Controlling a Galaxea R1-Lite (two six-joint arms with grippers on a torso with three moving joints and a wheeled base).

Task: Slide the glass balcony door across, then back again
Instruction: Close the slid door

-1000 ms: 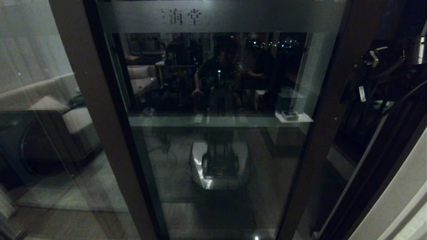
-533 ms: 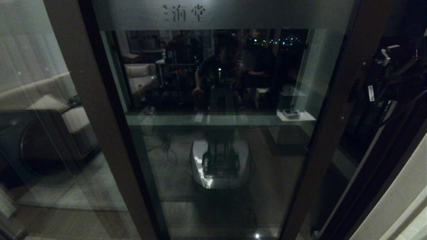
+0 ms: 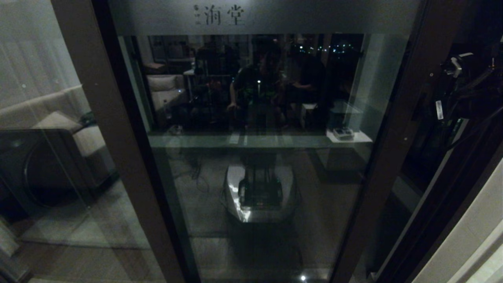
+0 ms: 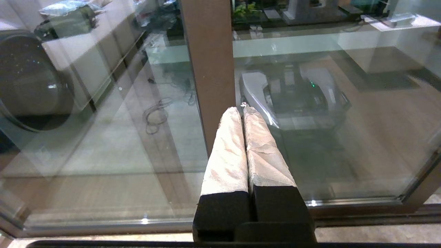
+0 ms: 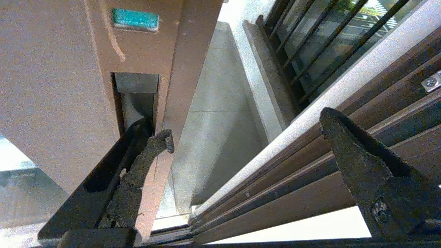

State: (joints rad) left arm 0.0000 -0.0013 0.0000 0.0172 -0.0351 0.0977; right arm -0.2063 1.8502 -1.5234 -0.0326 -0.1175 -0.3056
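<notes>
A: Item one, the glass balcony door (image 3: 255,157): location and condition?

B: It fills the middle of the head view, its frosted strip with characters along the top edge. Its right-hand upright (image 5: 144,69) stands just clear of the dark track frame (image 5: 293,179), and a strip of balcony floor (image 5: 213,113) shows between them.

A: Item two, the handle?

B: A slim recessed slot (image 5: 136,100) in that upright. One finger (image 5: 141,168) of the right gripper (image 5: 241,134) is tucked into it; the other finger stands well apart near the track frame. Jaws wide open, clamped on nothing.

A: Handling note for the slide?

B: The hooked finger should probably stay seated deep in the slot and pull along the track, not outward, or it may slip out.

A: Item three, the left gripper (image 4: 243,110)?

B: Parked near the door's lower left corner, fingers pressed together, holding nothing.
</notes>
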